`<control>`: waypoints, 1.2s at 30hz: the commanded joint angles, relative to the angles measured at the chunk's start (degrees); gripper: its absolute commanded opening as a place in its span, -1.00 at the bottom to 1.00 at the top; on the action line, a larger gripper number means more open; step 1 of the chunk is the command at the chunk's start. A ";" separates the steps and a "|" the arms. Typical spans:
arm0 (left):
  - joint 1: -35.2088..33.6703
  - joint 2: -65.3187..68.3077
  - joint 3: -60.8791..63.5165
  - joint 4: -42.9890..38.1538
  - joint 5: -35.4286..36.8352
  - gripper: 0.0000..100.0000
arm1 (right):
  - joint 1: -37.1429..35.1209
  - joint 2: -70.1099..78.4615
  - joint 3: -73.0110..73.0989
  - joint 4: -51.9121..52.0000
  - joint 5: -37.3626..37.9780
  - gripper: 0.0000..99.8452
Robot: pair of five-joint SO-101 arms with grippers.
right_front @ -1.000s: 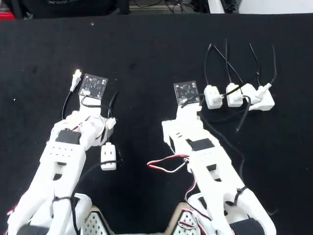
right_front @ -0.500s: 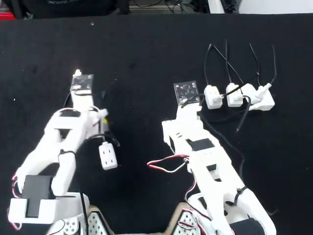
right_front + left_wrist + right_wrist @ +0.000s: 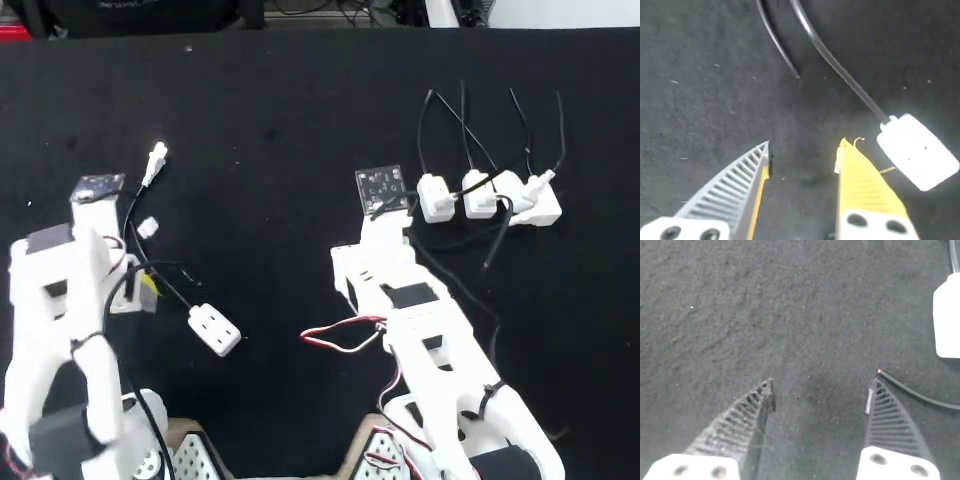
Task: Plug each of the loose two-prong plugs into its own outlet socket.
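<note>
A white outlet socket (image 3: 213, 330) on a black cable lies at the front left of the black table; in the left wrist view the socket (image 3: 917, 150) sits just beside the yellow finger (image 3: 852, 180). My left gripper (image 3: 802, 155) is open over bare cloth, low at the left (image 3: 140, 290). A white two-prong plug (image 3: 155, 158) and a smaller white piece (image 3: 147, 227) lie farther back. My right gripper (image 3: 821, 387) is open above the cloth, with a white block (image 3: 947, 322) off to one side.
A cluster of white plug and socket pieces (image 3: 485, 195) with thin black cables (image 3: 470, 130) lies at the back right, just past the right arm (image 3: 400, 290). A loose cable end (image 3: 900, 385) lies by the right finger. The table's far edge runs along the back.
The left arm has swung away to the left, uncovering the plug and the small white piece. The socket on its cable has shifted and turned a little. The right arm is still.
</note>
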 commanded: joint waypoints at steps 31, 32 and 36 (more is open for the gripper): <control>18.51 -7.12 -6.90 12.04 -4.40 -0.57 | 5.54 -2.42 -3.82 -1.23 -0.09 -0.45; 17.19 -7.12 -5.58 12.75 -8.09 -0.57 | 5.54 -2.42 -3.82 -1.23 -0.09 -0.45; 16.31 -7.12 4.00 8.88 -15.47 -0.57 | 5.71 -2.42 -3.82 -1.23 -0.09 -0.45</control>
